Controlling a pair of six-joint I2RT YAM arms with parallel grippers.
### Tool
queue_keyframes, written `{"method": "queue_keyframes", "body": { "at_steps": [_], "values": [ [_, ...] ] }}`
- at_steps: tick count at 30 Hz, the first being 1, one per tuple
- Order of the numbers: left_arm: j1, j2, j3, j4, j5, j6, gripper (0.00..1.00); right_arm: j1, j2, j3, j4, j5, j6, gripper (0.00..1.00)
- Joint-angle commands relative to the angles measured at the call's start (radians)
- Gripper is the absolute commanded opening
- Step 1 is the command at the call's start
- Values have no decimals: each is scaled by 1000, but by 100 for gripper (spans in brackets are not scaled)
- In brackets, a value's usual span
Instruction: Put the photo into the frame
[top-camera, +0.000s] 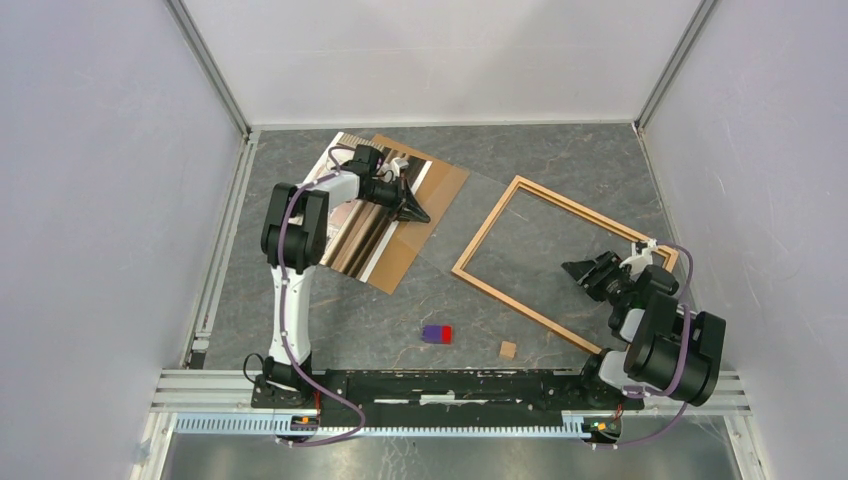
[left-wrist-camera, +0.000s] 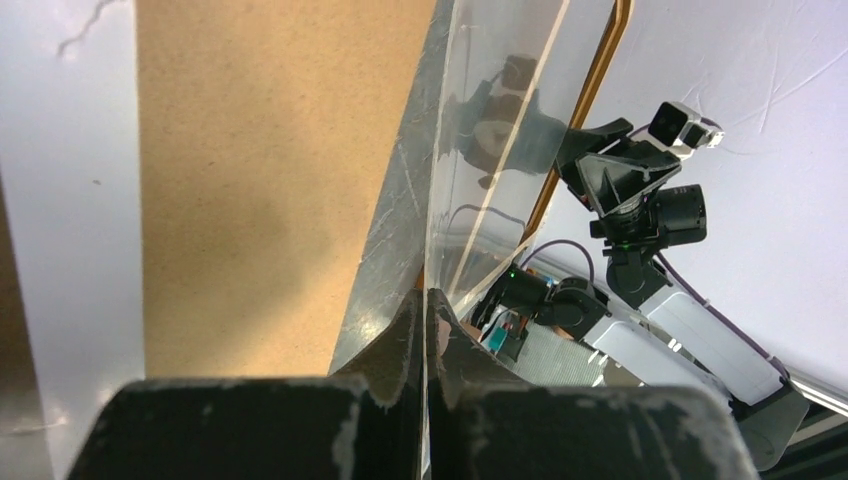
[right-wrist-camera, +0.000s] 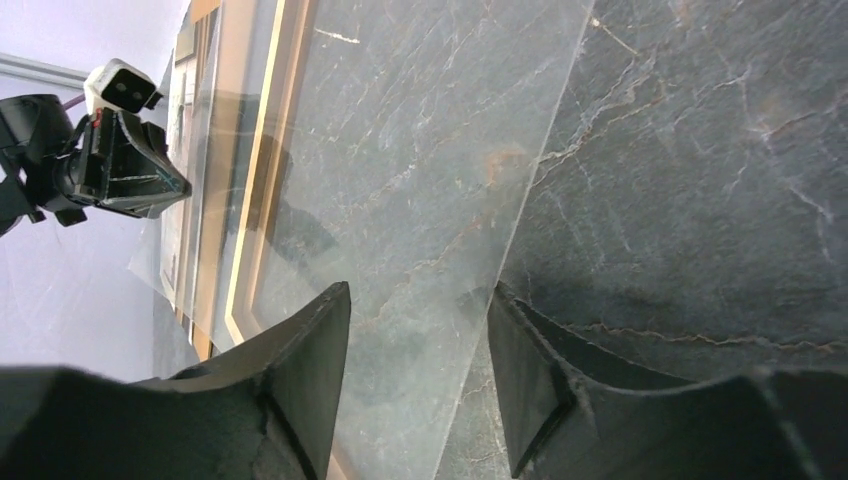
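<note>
**Status: insertion not started.**

1. Nearest the arm bases, a small purple-and-red block (top-camera: 437, 333) and a small light wooden cube (top-camera: 508, 349) lie on the grey marble-pattern bench (top-camera: 560, 160). Neither appears to belong to the task.
2. At the lower right of the top view, the right gripper (top-camera: 570, 270) has its jaws apart. In the right wrist view they straddle one edge of the clear transparent sheet (right-wrist-camera: 420, 150), and no contact is visible.
3. The thin rectangular frame of light orange-brown wood (top-camera: 500, 292) lies flat at centre right. Bare bench shows through its opening, so it is empty.
4. At upper centre-left, the left gripper (top-camera: 420, 214) has its jaws together. In the left wrist view they appear clamped on the opposite edge of the clear transparent sheet.
5. The large glossy photo with brown curtains (top-camera: 360, 238) rests at upper left on the plain brown backing board (top-camera: 440, 185), well apart from the frame.

Remaining, by judgement: seat the sheet, then the photo, then the board.
</note>
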Motion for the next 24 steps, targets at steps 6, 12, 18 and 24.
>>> {"method": "queue_keyframes", "body": {
  "at_steps": [6, 12, 18, 24],
  "values": [
    [-70, -69, -33, 214, 2, -163, 2, -33, -34, 70, -139, -1, -88, 50],
    [-87, -75, -30, 241, -6, -184, 2, -52, -72, 90, -210, 61, -141, 49],
    [-98, -77, -20, 248, -6, -192, 2, -64, -52, 119, -231, 85, -158, 45],
    [-95, -66, -25, 230, 15, -176, 2, -65, -86, 94, -220, 68, -165, 34]
  ]
}}
